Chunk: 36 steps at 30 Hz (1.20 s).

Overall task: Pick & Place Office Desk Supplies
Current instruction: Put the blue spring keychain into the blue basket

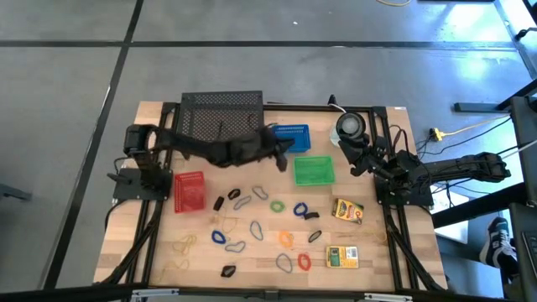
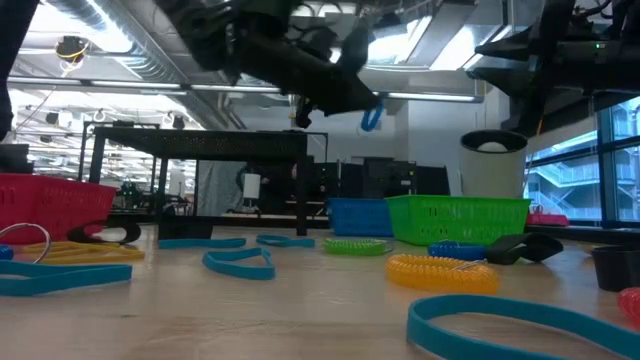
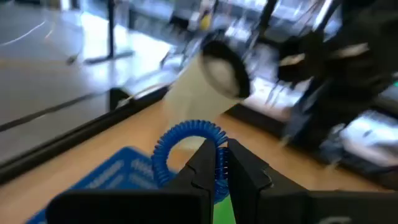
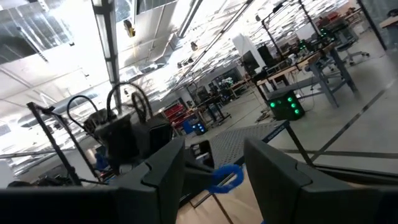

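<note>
Nearest the low camera, flat blue bands [image 2: 520, 322] and a ribbed yellow coil loop [image 2: 441, 271] lie on the pale wooden table [image 1: 252, 252], among scattered oval loops [image 1: 278, 205] in green, blue, orange and grey, thin tan rubber bands [image 1: 185, 245], small black clips [image 1: 227, 270] and two yellow-green boxes [image 1: 344, 257]. Farther back stand three mesh-walled plastic baskets: a red basket [image 1: 190, 191] on the left, a green basket [image 1: 314, 171] towards the right, and a blue basket [image 1: 291, 135] behind it, with a black perforated tray [image 1: 221, 113] at the far edge. The left gripper [image 1: 282, 149] hangs in the air between the blue and green baskets, its dark fingers [image 3: 205, 163] clenched on a blue coiled loop [image 3: 185, 144], a spring-like spiral ring that dangles beneath it. The right gripper [image 1: 359, 161] waits near the table's right edge with its blocky fingers [image 4: 163, 167] spread apart and nothing between them, just beside a white cylindrical container with a dark rim.
</note>
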Tool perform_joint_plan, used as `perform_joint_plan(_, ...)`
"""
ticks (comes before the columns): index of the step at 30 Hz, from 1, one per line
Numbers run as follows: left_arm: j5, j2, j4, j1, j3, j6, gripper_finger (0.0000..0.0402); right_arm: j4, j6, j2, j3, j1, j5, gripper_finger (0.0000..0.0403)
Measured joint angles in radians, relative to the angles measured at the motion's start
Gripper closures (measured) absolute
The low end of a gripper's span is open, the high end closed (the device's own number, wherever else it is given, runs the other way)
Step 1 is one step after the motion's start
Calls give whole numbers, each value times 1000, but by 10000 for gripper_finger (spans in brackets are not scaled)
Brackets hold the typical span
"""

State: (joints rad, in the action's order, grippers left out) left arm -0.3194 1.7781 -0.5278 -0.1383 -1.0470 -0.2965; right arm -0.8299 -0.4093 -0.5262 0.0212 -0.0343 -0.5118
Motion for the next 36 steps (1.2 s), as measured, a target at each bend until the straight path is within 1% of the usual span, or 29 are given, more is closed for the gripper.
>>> perform_joint_plan(2,-8,0,153,-24,-70,24,382,0,5,0,0,0,-4,237)
perform_joint_plan(4,-26,0,269,-42,-129,46,382,0,6,0,0,0,-4,237)
perform_joint_plan(6,-37,0,342,-55,-172,62,382,0,6,0,0,0,-5,237)
perform_joint_plan(9,-38,0,391,-69,-198,52,382,0,6,0,0,0,-5,237)
perform_joint_plan(11,-38,1,401,-70,-198,25,382,0,6,0,0,0,-5,237)
perform_joint_plan(15,-38,24,395,-68,-199,22,382,0,6,0,0,6,-5,237)
perform_joint_plan(21,-36,103,319,-69,-198,24,382,0,9,0,0,28,-5,237)
perform_joint_plan(24,-40,149,265,-69,-198,80,382,0,9,0,0,34,-5,237)
perform_joint_plan(28,-53,183,221,-69,-198,118,382,0,26,0,0,35,-5,237)
perform_joint_plan(36,-54,217,218,-75,-198,143,382,0,51,0,0,35,-5,237)
